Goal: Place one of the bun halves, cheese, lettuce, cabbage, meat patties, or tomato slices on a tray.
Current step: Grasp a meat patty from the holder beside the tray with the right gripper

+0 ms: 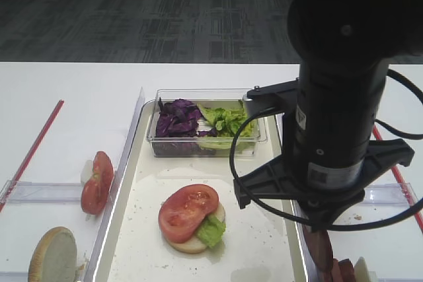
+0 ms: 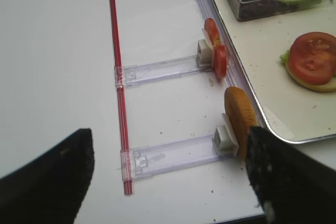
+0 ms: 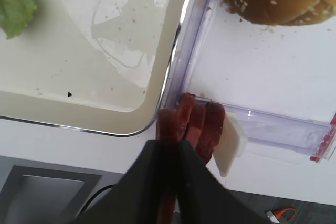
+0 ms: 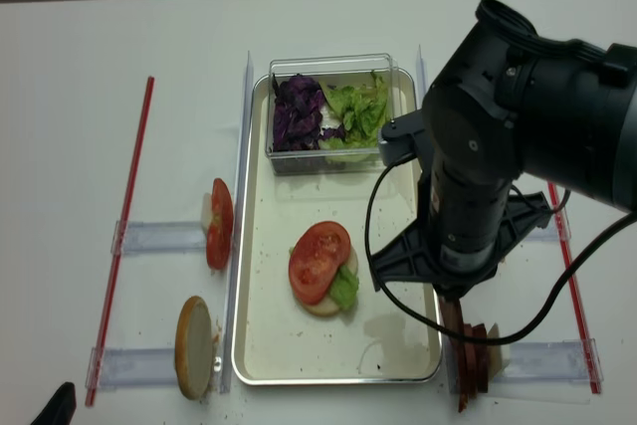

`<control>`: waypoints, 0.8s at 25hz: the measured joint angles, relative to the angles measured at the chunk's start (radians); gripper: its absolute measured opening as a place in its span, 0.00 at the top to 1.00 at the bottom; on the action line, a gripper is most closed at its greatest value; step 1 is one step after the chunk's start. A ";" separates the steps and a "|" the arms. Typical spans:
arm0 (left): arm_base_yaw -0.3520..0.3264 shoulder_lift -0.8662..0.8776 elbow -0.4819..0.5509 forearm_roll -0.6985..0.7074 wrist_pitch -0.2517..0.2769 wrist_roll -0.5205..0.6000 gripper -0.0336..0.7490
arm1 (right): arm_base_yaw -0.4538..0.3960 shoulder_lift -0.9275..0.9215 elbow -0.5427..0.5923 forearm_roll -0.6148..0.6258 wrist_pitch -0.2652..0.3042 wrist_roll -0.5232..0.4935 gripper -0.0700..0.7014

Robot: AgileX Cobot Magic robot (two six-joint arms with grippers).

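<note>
Three meat patties stand on edge in a clear rack slot just outside the tray – at its 4 o'clock corner. Right gripper is pinched shut on the leftmost patty. On the tray: one stack of bun half, lettuce and tomato slice, and a clear box with cabbage at 12 o'clock. Left gripper – spread open over the white table. The right arm blocks the tray's right rim.

No readable text, brand or number appears anywhere; small pale labels on the right arm are too blurred to make out.
</note>
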 joint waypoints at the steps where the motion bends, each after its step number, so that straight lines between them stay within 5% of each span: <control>1: 0.000 0.000 0.000 0.000 0.000 0.000 0.26 | 0.000 0.000 0.000 0.000 0.000 0.000 0.76; 16: 0.000 0.000 0.000 0.000 0.000 0.000 0.26 | 0.000 0.000 -0.004 0.017 -0.001 -0.056 0.77; 20: 0.000 0.000 0.000 0.000 0.000 0.000 0.26 | 0.000 -0.021 -0.004 0.048 -0.043 -0.090 0.77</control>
